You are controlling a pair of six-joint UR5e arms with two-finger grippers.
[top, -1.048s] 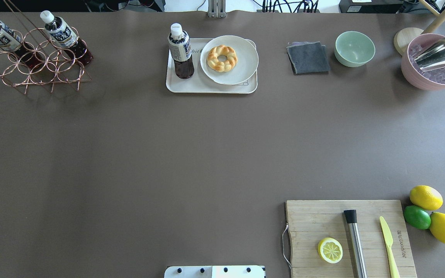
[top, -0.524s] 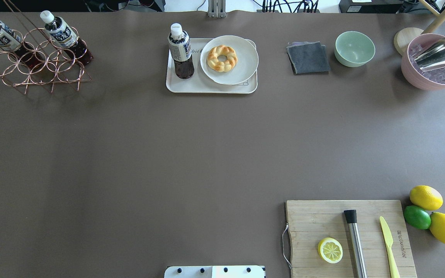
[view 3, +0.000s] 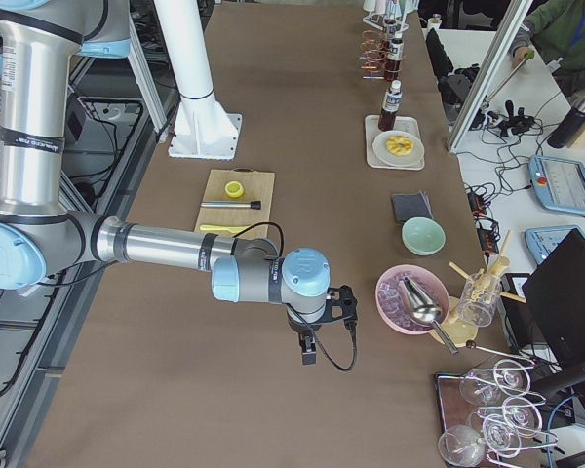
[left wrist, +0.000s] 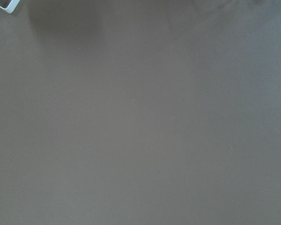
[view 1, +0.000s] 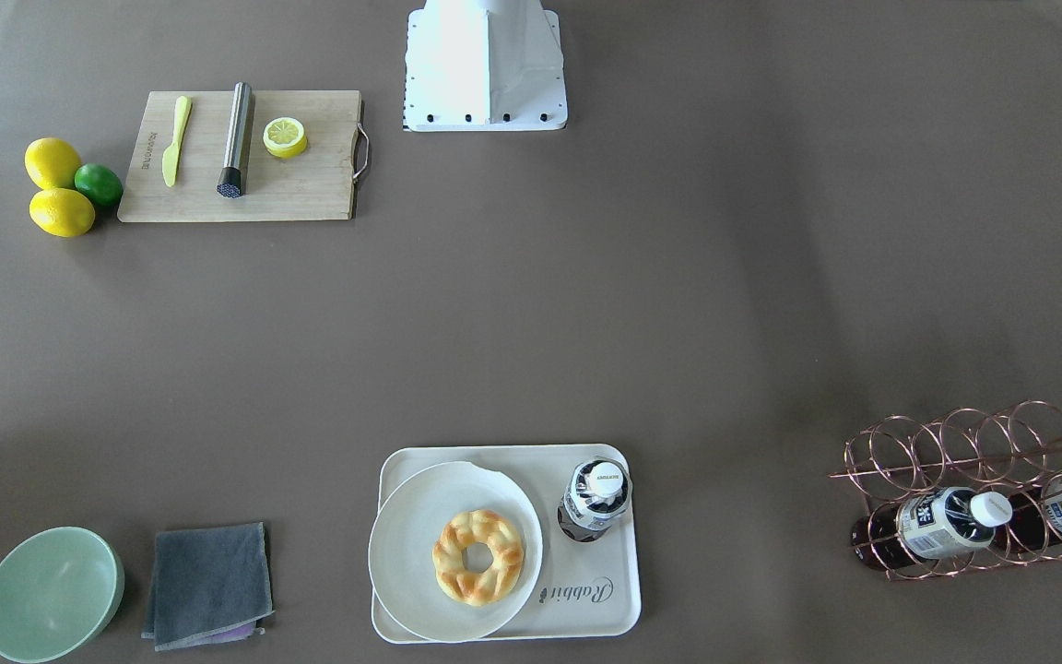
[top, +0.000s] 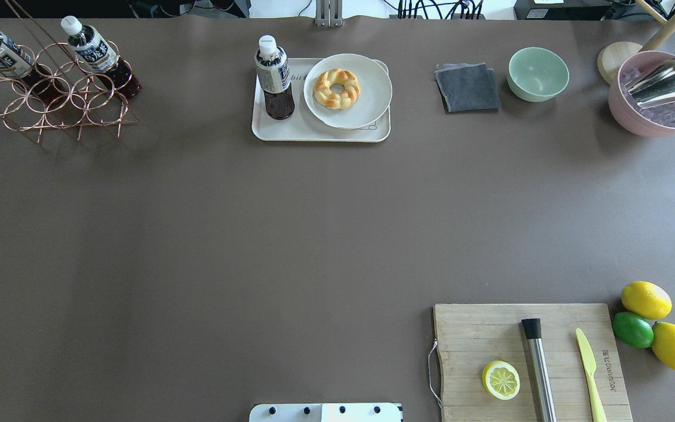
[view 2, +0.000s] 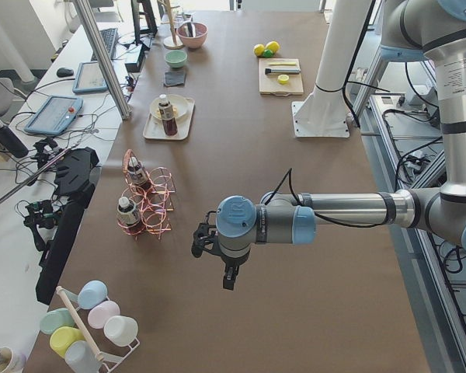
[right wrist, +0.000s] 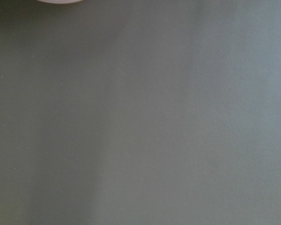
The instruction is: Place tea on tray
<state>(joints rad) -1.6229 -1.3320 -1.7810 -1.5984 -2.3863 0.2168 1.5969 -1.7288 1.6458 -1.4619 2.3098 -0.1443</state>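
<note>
One tea bottle with a white cap stands upright on the left part of the cream tray, next to a round plate with a braided bread ring. It also shows in the front-facing view on the tray. Two like bottles lie slanted in a copper wire rack. My left gripper hangs over bare table far from the tray. My right gripper hangs near the pink bowl. I cannot tell whether either is open or shut.
A grey cloth, a green bowl and a pink bowl of ice with a metal scoop stand at the back right. A cutting board with a lemon half, muddler and knife lies front right, with whole citrus beside it.
</note>
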